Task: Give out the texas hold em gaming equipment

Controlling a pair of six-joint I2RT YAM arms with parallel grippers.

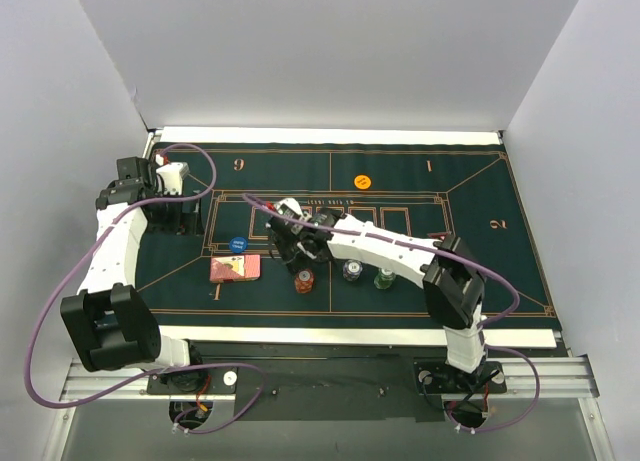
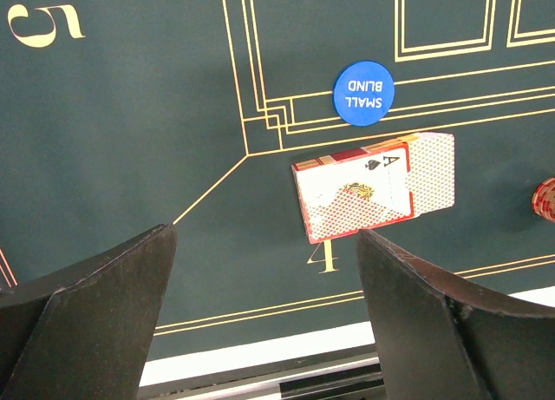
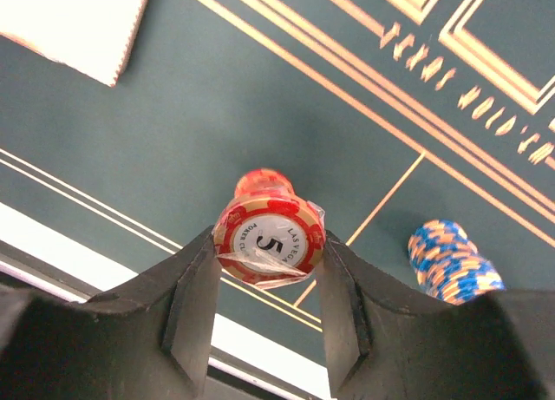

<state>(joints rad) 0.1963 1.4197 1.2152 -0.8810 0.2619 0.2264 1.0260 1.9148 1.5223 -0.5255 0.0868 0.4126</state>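
Green felt mat [image 1: 500, 251] below, my right gripper [image 3: 268, 254] clamps the wrapped red chip stack [image 3: 269, 237] squarely between both fingers at the mat's near middle, while my left gripper [image 2: 264, 235] hangs wide open, empty, left of the cards [image 2: 373, 187].

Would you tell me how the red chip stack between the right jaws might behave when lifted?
The red chip stack looks rigid; its clear wrap probably keeps chips together but may be slippery. Round-edged, it could roll if dropped sideways.
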